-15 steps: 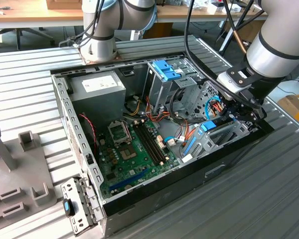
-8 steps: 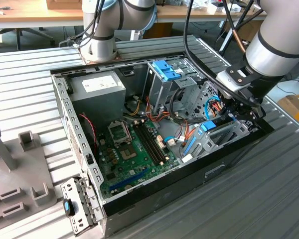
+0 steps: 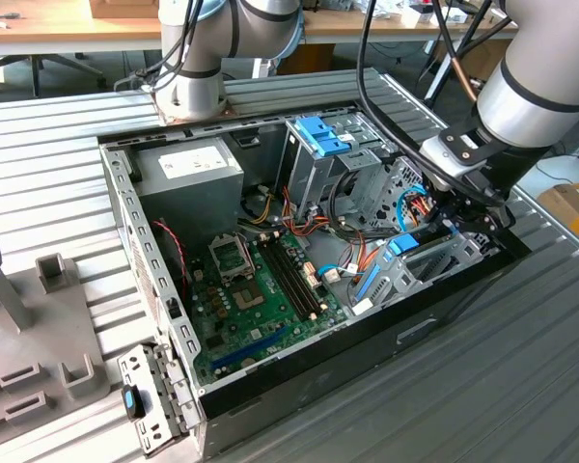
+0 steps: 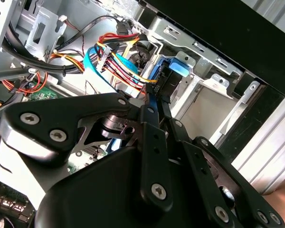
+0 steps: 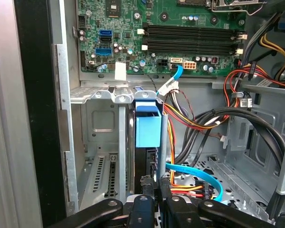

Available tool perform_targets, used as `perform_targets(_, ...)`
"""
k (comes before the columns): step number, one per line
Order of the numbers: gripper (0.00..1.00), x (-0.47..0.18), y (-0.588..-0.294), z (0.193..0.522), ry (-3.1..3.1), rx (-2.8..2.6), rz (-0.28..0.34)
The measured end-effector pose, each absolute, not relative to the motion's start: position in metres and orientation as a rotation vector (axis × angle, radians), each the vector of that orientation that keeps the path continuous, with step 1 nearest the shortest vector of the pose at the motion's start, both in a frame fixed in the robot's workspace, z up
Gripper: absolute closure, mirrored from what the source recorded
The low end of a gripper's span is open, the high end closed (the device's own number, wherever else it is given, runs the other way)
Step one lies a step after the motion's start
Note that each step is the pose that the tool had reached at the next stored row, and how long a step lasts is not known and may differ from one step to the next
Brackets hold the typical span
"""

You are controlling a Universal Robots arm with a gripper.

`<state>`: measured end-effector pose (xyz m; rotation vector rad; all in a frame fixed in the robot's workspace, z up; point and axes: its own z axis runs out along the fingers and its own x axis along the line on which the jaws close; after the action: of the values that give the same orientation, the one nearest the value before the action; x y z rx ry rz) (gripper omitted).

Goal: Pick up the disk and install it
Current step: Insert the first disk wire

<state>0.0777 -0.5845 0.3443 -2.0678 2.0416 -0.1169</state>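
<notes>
Seating the disk (image 5: 147, 129) in the silver bay (image 5: 100, 95) of the computer case (image 3: 270, 381) is the step in hand; the end effector (image 5: 156, 197) is pinching it on edge, beside the cables, so pushing should be straight along the bay walls.

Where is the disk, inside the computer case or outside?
Inside: the disk stands on edge in the silver bay, held by the gripper.

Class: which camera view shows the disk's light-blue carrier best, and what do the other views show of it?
The first wrist view: the disk stands edge-on in its silver bay, facing the camera. The second wrist view shows it behind the tool; the exterior view shows a blue glimpse.
</notes>
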Motion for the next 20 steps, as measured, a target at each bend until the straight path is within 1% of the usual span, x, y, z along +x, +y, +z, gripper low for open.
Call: perform_targets(20, 0.84, 0.0785, -0.5845, 0.3426, 2.042, -2.068, -0.117)
